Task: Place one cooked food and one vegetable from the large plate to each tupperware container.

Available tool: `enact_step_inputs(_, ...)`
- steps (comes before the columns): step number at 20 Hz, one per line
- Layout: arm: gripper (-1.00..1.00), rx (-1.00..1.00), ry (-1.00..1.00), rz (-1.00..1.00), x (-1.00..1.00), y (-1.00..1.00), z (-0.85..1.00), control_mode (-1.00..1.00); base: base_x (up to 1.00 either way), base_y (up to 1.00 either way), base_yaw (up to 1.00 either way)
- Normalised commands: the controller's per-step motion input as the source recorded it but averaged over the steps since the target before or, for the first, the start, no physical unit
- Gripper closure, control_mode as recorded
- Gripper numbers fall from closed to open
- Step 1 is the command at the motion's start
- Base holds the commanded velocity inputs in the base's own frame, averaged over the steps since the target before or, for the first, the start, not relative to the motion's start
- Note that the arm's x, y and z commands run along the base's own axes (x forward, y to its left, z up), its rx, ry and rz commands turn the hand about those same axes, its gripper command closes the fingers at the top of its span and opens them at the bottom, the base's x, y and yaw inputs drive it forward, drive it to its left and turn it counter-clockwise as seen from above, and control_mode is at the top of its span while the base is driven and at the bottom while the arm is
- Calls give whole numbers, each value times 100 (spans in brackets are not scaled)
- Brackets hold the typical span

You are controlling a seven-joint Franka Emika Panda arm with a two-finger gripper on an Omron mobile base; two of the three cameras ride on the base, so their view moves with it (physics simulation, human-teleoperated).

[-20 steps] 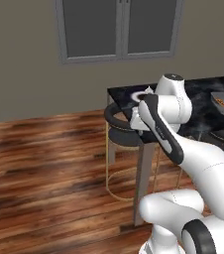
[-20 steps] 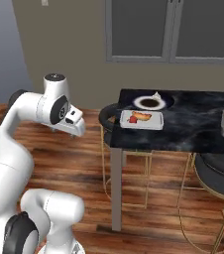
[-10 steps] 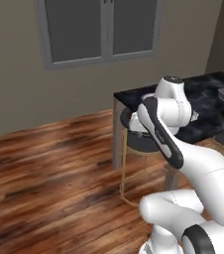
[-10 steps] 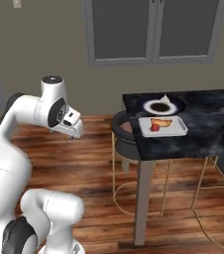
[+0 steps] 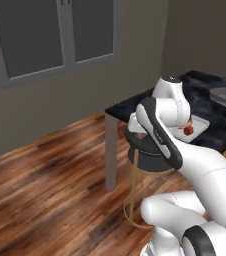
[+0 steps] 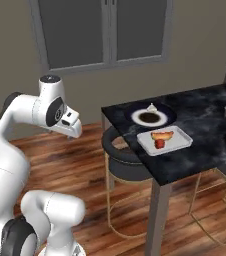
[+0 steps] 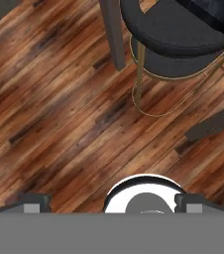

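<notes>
Right base view is showing the round dark-rimmed large plate [image 6: 150,117] sitting on the black marble worktop [image 6: 205,125] beside the pale grey tupperware container [image 6: 165,140], while the claw [image 7: 109,201] is hanging wide open, empty, over the wooden floor [image 7: 59,124].

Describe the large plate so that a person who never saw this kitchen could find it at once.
Look at the black marble table under the window. Near its back corner sits the large plate, just behind a pale rectangular tupperware container with food in it. The plate is round, with a dark rim, a white ring and a brown centre.
</notes>
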Motion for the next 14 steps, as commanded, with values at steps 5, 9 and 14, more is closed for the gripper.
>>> enact_step_inputs(5,-100,0,0,0,0,0,0,100,90,87,-64)
enact_step_inputs(9,-100,0,0,0,0,0,0,100,73,77,-68)
enact_step_inputs(14,-100,0,0,0,0,0,0,100,48,90,-64)
